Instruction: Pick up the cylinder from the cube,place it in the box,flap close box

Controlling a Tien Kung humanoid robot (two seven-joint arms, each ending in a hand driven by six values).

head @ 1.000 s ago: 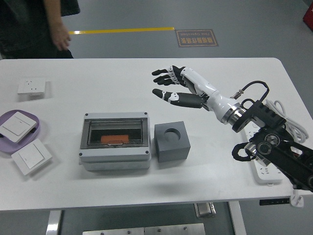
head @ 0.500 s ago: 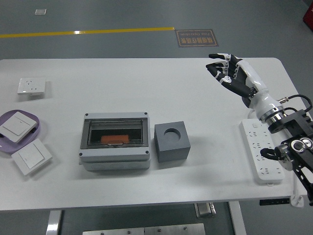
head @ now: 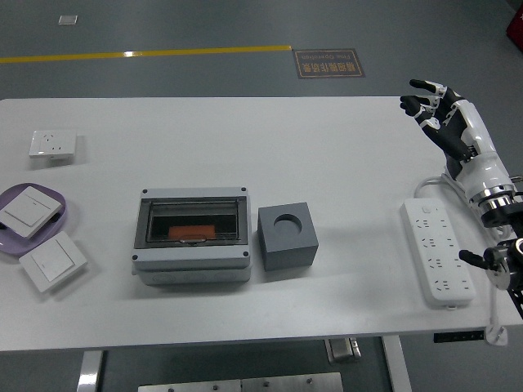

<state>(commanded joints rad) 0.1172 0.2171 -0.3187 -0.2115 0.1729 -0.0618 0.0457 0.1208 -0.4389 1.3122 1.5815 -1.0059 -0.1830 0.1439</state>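
A white bench (head: 245, 131) is seen from above, with a brown floor sign (head: 328, 62) beyond its far edge whose writing cannot be read at this size. At far left, a white wall socket (head: 52, 144) is laid flat, and nearer the front a purple tray (head: 65, 219) is occupied by one white switch plate (head: 27, 208), with a second switch plate (head: 52, 260) set just beside it on the bench. Left of centre, the grey box (head: 192, 235) is shown with its clear flap down, and an orange cylinder (head: 194, 232) can be made out inside it. Just to its right, the dark grey cube (head: 288, 236) is shown with its round socket vacant. A white power strip (head: 437, 251) is laid near the right edge. Above it, the right hand (head: 441, 118) is raised with fingers spread and nothing grasped; it has been drawn back to the right since half a second ago, when it was held farther in over the bench.
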